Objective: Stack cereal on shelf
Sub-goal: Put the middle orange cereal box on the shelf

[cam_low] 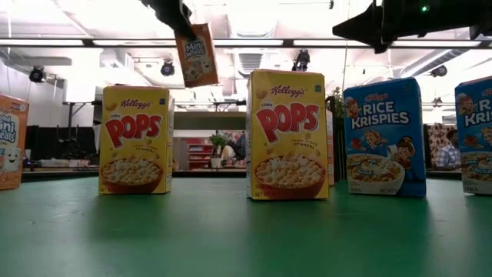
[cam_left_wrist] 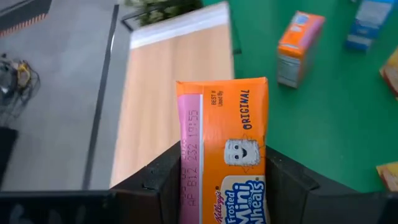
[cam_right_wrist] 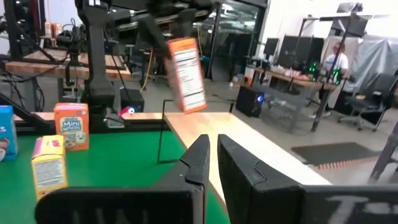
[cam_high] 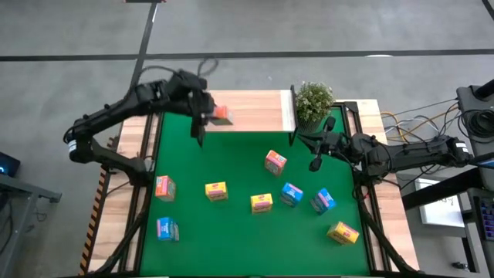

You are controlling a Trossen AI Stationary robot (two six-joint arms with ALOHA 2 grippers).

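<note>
Grey concrete floor [cam_high: 255,31] around the table, fluorescent ceiling strips [cam_low: 254,42] overhead, desks with monitors [cam_right_wrist: 292,50] beyond, a seated person [cam_right_wrist: 337,59] there.

An orange-pink cereal box [cam_left_wrist: 225,149] sits clamped between the left gripper's [cam_left_wrist: 224,186] two dark fingers [cam_left_wrist: 158,183], above the light-wood shelf [cam_left_wrist: 168,93]. Past the shelf's edge, on the green mat [cam_left_wrist: 323,118], another orange box [cam_left_wrist: 298,46] stands near a blue box [cam_left_wrist: 370,22].
</note>
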